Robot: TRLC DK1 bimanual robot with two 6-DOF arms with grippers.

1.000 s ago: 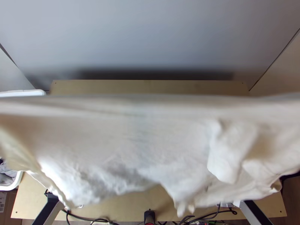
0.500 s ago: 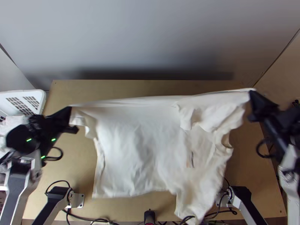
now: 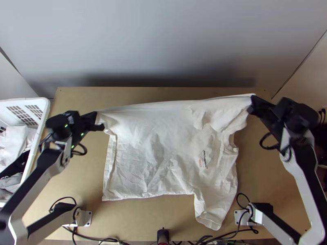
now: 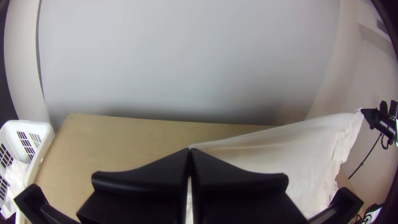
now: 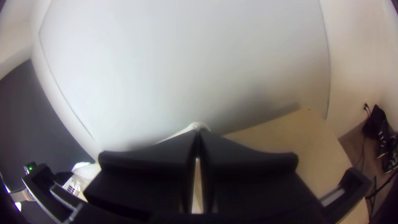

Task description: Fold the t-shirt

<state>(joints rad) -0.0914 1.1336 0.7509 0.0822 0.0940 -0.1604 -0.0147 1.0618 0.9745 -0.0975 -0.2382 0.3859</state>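
Observation:
The white t-shirt is stretched between both grippers along its far edge, its body hanging down toward the near side with small print at the right and one sleeve-like part dangling low. At its far left corner my left gripper is shut on the cloth; in the left wrist view the left gripper pinches the edge of the shirt. My right gripper holds the far right corner, and in the right wrist view the right gripper is closed on a bit of shirt.
At the left stands a white basket with white, black and grey cloth inside. The wooden table runs under the shirt. Black cables and brackets lie along its near edge, and a wall rises behind the far edge.
From high and close to the top camera, the shirt has come down toward the table. Both grippers have moved inward with it, and its near edge has swung up the picture.

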